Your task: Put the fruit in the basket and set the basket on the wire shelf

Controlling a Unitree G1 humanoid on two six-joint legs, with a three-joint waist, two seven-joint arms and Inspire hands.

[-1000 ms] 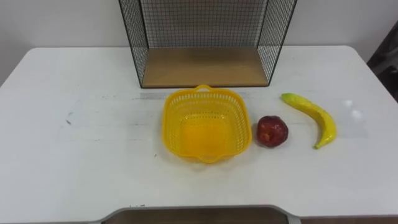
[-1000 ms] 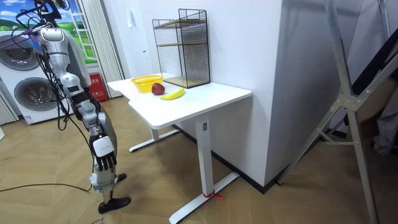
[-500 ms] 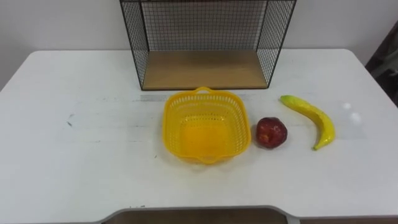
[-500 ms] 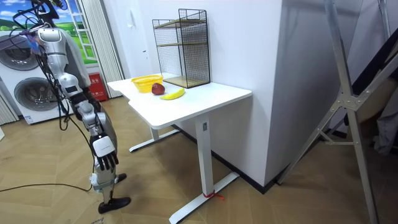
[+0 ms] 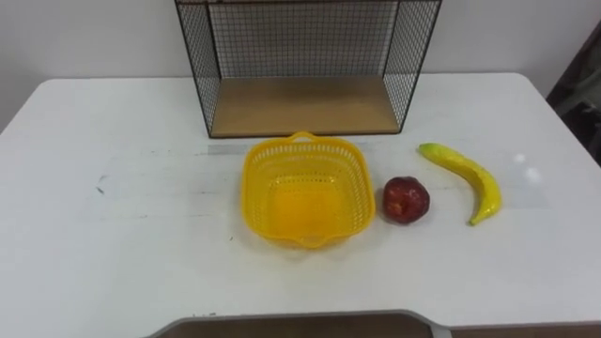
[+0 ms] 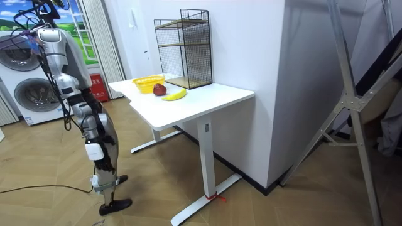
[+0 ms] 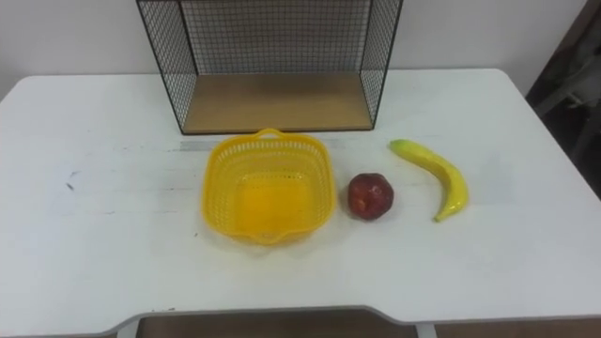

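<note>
An empty yellow plastic basket (image 5: pixel 305 202) sits in the middle of the white table (image 5: pixel 113 244), just in front of the wire shelf (image 5: pixel 300 103). A dark red apple (image 5: pixel 405 199) lies close to the basket's right side, apart from it. Farther right lies a yellow banana (image 5: pixel 467 176), its stem end pointing away from me. The shelf has black mesh walls and a wooden floor, and stands open towards me. In the room view I stand at the table's end on that view's left, my right hand (image 6: pixel 95 152) hanging low beside my leg.
The table's near edge runs along the bottom of the eye views, with bare white surface left of the basket. In the room view, washing machines (image 6: pixel 25 94) stand behind me and a metal frame (image 6: pixel 352 107) leans at that view's right.
The eye view has shifted slightly, so my head moved; basket and fruit lie still. In the room view my right arm has swung a little back, closer to my leg.
</note>
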